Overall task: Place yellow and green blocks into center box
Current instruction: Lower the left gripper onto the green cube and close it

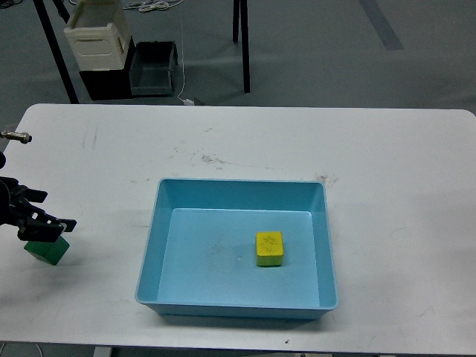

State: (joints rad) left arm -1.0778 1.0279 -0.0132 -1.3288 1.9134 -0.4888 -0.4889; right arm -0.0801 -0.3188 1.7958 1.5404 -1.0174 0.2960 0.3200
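Observation:
The yellow block (269, 248) lies inside the light blue box (242, 187) at the table's center, right of the box's middle. The green block (49, 251) sits on the white table at the far left, tilted. My left gripper (47, 214) comes in from the left edge, just above the green block and partly covering its top. Its two dark fingers look spread apart, and it holds nothing. My right arm and gripper are out of view.
The white table (372, 171) ends at its front edge just below the box. Beyond the far edge, on the floor, stand a cream crate (95, 33), a dark bin (152, 67) and black stand legs (242, 44).

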